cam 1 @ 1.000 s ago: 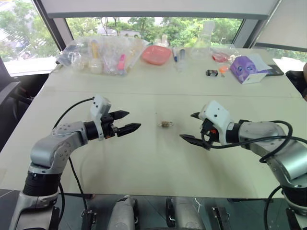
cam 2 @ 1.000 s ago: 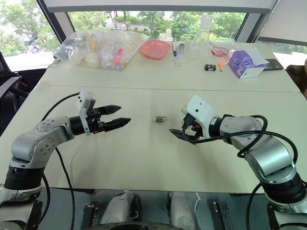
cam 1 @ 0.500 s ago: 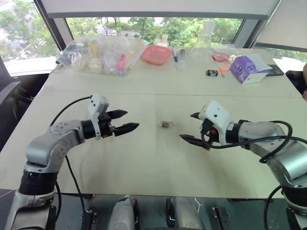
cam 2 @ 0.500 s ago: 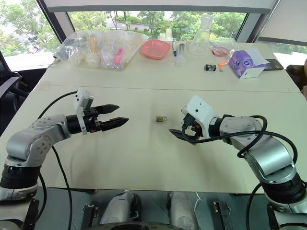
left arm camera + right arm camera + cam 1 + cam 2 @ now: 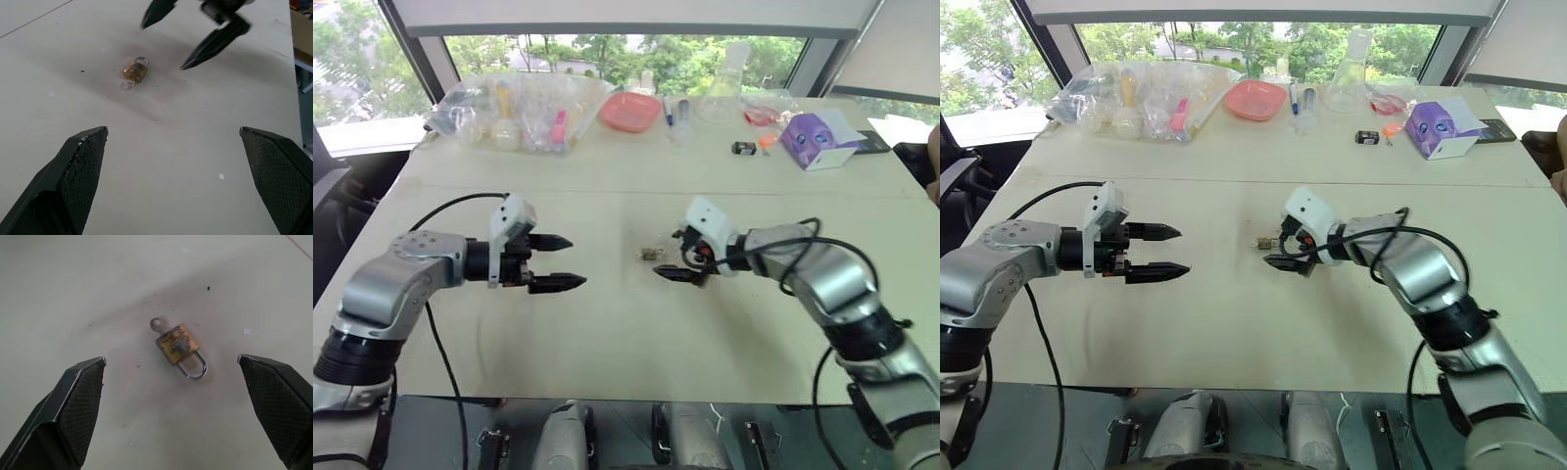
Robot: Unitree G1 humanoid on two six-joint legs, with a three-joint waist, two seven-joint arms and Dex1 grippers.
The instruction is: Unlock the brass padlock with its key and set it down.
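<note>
The brass padlock (image 5: 178, 346) lies flat on the pale table (image 5: 607, 333), midway between my two arms. Its silvery shackle is closed, and the key (image 5: 156, 323) sticks out of its base by its round head. My right gripper (image 5: 668, 255) is open and hangs just to the right of the padlock, which shows between its fingers (image 5: 73, 401) in the right wrist view, apart from both. Farther left, my left gripper (image 5: 576, 261) is open and empty and points at the padlock (image 5: 135, 70) from a distance.
Along the table's far side stand clear plastic bags (image 5: 519, 110), a pink dish (image 5: 631, 111), a glass flask (image 5: 729, 83), a purple box (image 5: 818, 140) and a small black-and-white block (image 5: 745, 149). A seam (image 5: 607, 191) crosses the table behind the grippers.
My right gripper has moved forward and to the left, from well right of the padlock to close beside it. My left gripper has turned a little, and its fingers still stand one above the other.
</note>
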